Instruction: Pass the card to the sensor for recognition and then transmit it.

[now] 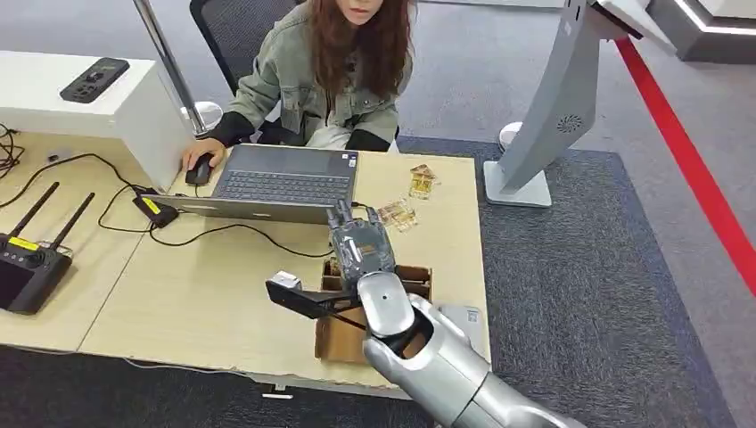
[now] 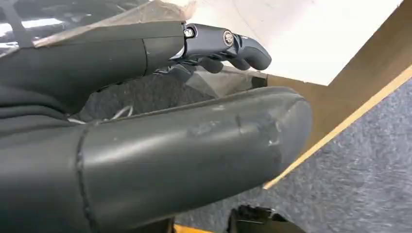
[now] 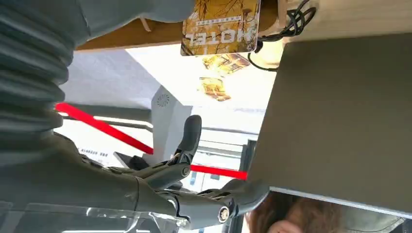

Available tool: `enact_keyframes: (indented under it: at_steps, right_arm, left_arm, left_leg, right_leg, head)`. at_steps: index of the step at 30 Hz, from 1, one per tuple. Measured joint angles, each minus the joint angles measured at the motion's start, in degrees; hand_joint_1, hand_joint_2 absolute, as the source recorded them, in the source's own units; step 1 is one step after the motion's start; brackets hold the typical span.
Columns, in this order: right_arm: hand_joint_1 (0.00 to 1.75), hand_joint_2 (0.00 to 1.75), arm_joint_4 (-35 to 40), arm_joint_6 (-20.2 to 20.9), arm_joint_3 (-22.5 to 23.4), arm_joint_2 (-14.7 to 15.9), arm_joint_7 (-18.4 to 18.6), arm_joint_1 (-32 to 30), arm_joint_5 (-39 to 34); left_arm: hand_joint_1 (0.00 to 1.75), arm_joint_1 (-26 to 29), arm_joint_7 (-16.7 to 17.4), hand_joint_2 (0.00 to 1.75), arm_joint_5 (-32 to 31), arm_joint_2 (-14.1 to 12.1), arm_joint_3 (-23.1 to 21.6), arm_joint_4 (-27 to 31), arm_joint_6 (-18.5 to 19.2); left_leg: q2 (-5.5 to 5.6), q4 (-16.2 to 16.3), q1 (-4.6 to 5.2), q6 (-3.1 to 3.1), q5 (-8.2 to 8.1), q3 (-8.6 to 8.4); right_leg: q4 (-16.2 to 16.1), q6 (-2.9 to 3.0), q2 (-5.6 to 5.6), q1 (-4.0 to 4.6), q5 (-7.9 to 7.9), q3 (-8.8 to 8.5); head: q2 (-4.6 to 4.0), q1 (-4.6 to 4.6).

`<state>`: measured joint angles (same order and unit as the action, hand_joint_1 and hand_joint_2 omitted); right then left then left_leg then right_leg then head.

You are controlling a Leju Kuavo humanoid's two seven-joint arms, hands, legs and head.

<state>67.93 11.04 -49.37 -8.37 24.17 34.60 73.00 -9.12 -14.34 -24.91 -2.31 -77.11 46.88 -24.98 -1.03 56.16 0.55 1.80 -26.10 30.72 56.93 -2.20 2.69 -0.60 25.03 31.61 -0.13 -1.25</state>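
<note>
My right hand (image 1: 361, 242) hovers over a brown cardboard box (image 1: 417, 278) near the table's front edge, fingers (image 3: 190, 138) stretched forward and apart, holding nothing. A yellow card printed HOTEL (image 3: 221, 22) lies close under the hand by the box's brown cardboard. More yellow cards (image 1: 397, 214) lie just beyond the fingertips, and others (image 1: 421, 181) farther back. The same cards (image 3: 214, 87) appear in the right wrist view. A grey kiosk stand (image 1: 553, 107) rises off the table's far right corner. My left hand (image 2: 194, 116) hangs beside the table edge, holding nothing, its fingers (image 2: 228, 41) apart from the thumb.
An open laptop (image 1: 281, 183) sits just left of my right hand, with a person (image 1: 330, 71) seated behind it and a hand on a mouse (image 1: 200, 169). A black cable (image 1: 223, 230) crosses the table. A remote controller (image 1: 27, 263) lies far left. A pale flat device (image 1: 464, 316) sits right of the box.
</note>
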Motion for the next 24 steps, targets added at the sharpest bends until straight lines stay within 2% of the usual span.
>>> enact_keyframes:
  at_steps: [3,6,10,13,14,18,24]
  right_arm:
    - [0.00,1.75,0.0,0.7,0.0,0.0,0.2,0.4,0.0]
    - [0.00,1.75,-0.2,1.5,0.0,0.0,0.2,0.6,0.1]
    - [0.00,1.75,-0.5,2.3,-0.1,0.0,0.3,1.0,0.2]
    - [0.00,1.75,-0.8,2.7,-0.1,0.1,0.7,1.4,0.2]
    - [0.00,1.75,-0.9,2.9,-0.1,0.1,0.8,1.5,0.2]
    - [0.00,1.75,-1.0,3.7,-0.1,0.3,0.9,1.9,0.0]
    - [0.00,1.75,0.0,3.2,0.1,0.9,2.4,2.1,-1.4]
  left_arm:
    - [0.00,0.1,1.6,0.00,-3.1,-0.8,1.0,2.0,0.9]
    - [0.00,0.1,2.4,0.00,-5.9,-1.4,2.2,3.5,3.4]
    - [0.00,0.2,3.0,0.00,-9.0,-2.3,3.6,5.5,9.3]
    - [0.00,0.1,3.5,0.00,-12.0,-2.7,4.0,7.5,16.8]
    - [0.00,0.1,3.9,0.00,-12.7,-2.9,4.2,8.2,18.2]
    - [0.00,0.1,6.0,0.00,-15.0,-3.7,4.5,10.5,21.1]
    - [0.00,-0.2,8.8,0.00,-17.4,-4.8,4.9,13.8,28.0]
  left_leg:
    - [0.03,0.0,-0.01,-0.02,0.01,0.01]
    - [0.03,0.0,-0.01,-0.03,0.02,0.01]
    - [0.03,0.0,-0.01,-0.04,0.03,-0.01]
    - [0.10,0.0,-0.02,-0.07,0.07,0.00]
    - [0.11,0.0,-0.01,-0.07,0.07,-0.02]
    - [0.15,0.0,-0.02,-0.08,0.09,-0.04]
    - [0.19,0.0,-0.02,-0.17,0.18,-0.03]
  right_leg:
    - [0.0,0.00,0.04,0.01,0.00,0.00]
    - [0.0,0.02,0.04,0.01,-0.01,-0.01]
    - [0.0,0.04,0.04,0.01,-0.02,-0.02]
    - [0.0,0.07,0.11,0.01,-0.05,-0.06]
    - [0.0,0.07,0.11,0.01,-0.05,-0.07]
    - [0.0,0.09,0.14,0.01,-0.06,-0.09]
    - [0.0,0.14,0.16,0.01,-0.10,-0.09]
  head:
    - [0.00,0.00]
    - [0.00,0.00]
    - [0.00,0.00]
    - [0.00,0.00]
    - [0.00,0.09]
    - [0.00,0.04]
    - [0.00,0.02]
